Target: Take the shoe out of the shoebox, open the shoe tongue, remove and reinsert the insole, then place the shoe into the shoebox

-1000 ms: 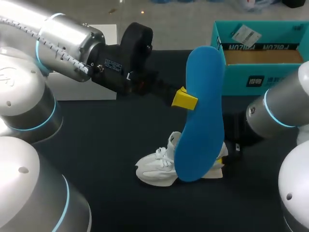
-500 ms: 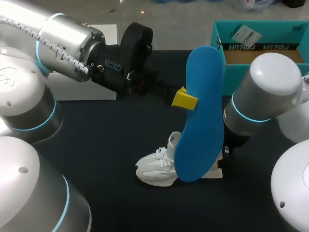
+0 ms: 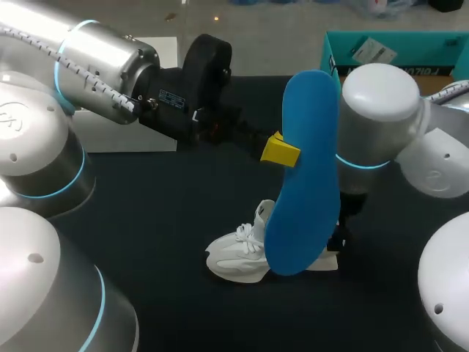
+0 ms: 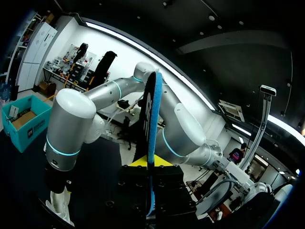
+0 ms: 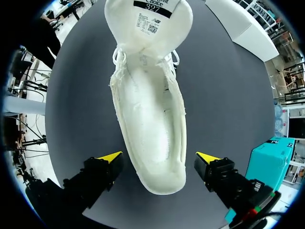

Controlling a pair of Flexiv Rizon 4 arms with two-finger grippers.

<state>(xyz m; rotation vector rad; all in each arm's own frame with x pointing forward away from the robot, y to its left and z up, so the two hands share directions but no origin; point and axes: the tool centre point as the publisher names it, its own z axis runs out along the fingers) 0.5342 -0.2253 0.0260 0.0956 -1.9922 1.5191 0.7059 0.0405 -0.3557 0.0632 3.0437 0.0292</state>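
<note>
The white shoe (image 5: 150, 109) was seen lying on the dark table (image 3: 168, 220) nearest the robot, its tongue folded forward and its inside laid open. The right gripper (image 5: 158, 156) was held over the heel with its fingers spread wide, one on each side, and a gap was left between each yellow tip and the shoe, so nothing was gripped. High above the shoe, the blue insole (image 3: 304, 176) was held upright, clear of the table, clamped between the fingers of the left gripper (image 4: 151, 167). Farther back at the right the teal shoebox (image 3: 396, 51) was set, well apart from the shoe; a white box (image 3: 124, 136) was seen at the far left.
</note>
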